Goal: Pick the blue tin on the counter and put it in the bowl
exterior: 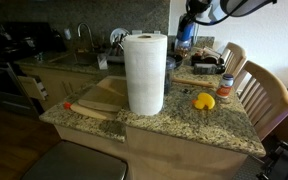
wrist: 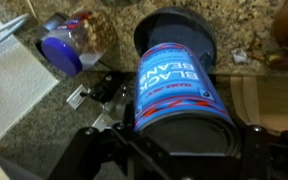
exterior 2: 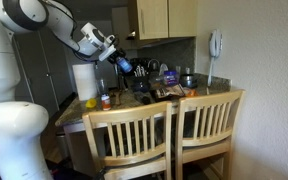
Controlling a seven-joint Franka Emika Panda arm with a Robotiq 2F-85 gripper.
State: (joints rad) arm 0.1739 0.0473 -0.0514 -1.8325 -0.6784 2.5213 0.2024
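Your gripper [wrist: 172, 150] is clamped on the blue tin [wrist: 179, 85], held above the counter [exterior: 184, 122], far right of the paper-towel roll [exterior: 145, 72].

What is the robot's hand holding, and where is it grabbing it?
The gripper holds the blue tin, squeezing its round sides near one end.

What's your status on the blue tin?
Fingers shut on blue tin. Tin held clear above counter. Dark bowl made out behind tin, nothing blocking in view.
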